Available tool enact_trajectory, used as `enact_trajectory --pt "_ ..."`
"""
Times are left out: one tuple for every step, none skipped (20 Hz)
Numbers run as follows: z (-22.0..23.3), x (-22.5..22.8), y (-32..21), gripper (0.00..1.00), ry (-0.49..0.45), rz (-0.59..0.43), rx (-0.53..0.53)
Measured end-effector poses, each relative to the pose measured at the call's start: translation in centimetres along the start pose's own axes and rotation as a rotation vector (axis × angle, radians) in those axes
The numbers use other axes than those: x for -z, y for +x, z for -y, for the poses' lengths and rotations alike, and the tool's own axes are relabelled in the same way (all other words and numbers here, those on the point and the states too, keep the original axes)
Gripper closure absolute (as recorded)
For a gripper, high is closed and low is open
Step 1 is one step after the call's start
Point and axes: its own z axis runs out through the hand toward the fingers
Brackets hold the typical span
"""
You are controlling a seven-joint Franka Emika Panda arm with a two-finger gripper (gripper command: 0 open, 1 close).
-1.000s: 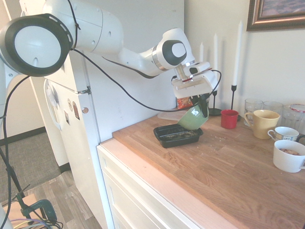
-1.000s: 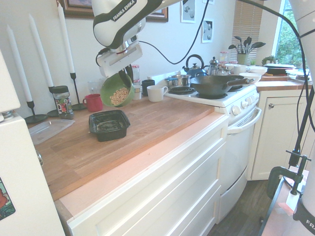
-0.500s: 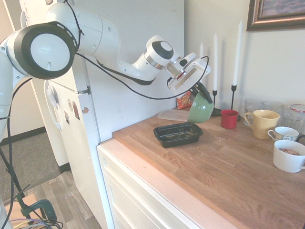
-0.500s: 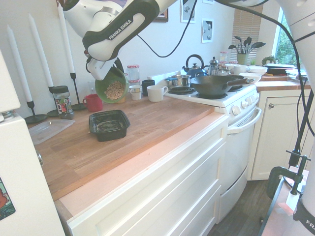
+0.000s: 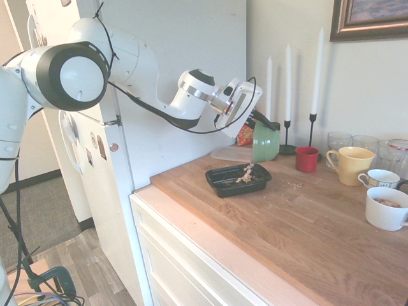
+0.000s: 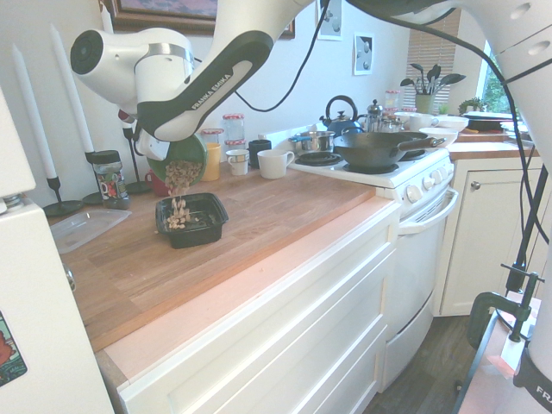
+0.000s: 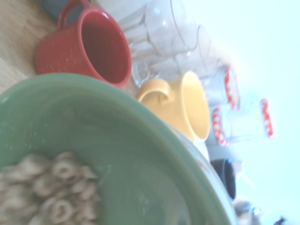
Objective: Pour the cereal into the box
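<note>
Wooden desk (image 5: 344, 236), first exterior view: supports a black box (image 5: 237, 181) beside a white refrigerator (image 5: 185, 83). The jaws (image 5: 263, 122) are closed on the rim of a green bowl (image 5: 266, 143), which is tipped steeply toward the box. Cereal (image 5: 246, 173) falls into the box; crumbs lie on the desk near it. A red mug (image 5: 306, 159) stands near the bowl, with a yellow mug (image 5: 353, 165) to its right.

Second exterior view: the cereal descends in a stream from the bowl's mouth to the box interior. A clear lid (image 6: 90, 228) lies flat near the box. The arm hides the jaws.

Wrist view: ring-shaped cereal pieces, blurred, remain inside the bowl. The red and yellow mugs appear beyond its rim.
</note>
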Motion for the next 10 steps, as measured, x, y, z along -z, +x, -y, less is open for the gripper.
enact_trajectory --pt "0.5 0.1 -0.7 1.0 -0.005 -0.026 0.016" --pt "0.9 0.1 -1.5 1.0 -0.01 -0.055 0.032" --pt "1.4 0.2 -2.3 1.0 -0.012 -0.084 0.051" --pt "1.9 0.2 -3.2 1.0 -0.013 -0.118 0.072" --pt "2.3 0.3 -3.9 1.0 -0.013 -0.15 0.09" --pt "2.6 0.3 -4.6 1.0 -0.012 -0.178 0.102" --pt "2.8 0.3 -5.2 1.0 -0.011 -0.194 0.111" --pt "2.9 0.4 -5.6 1.0 -0.008 -0.203 0.116" --pt "3.0 0.5 -5.9 1.0 -0.005 -0.21 0.12" --pt "3.1 0.5 -6.0 1.0 -0.003 -0.218 0.123"
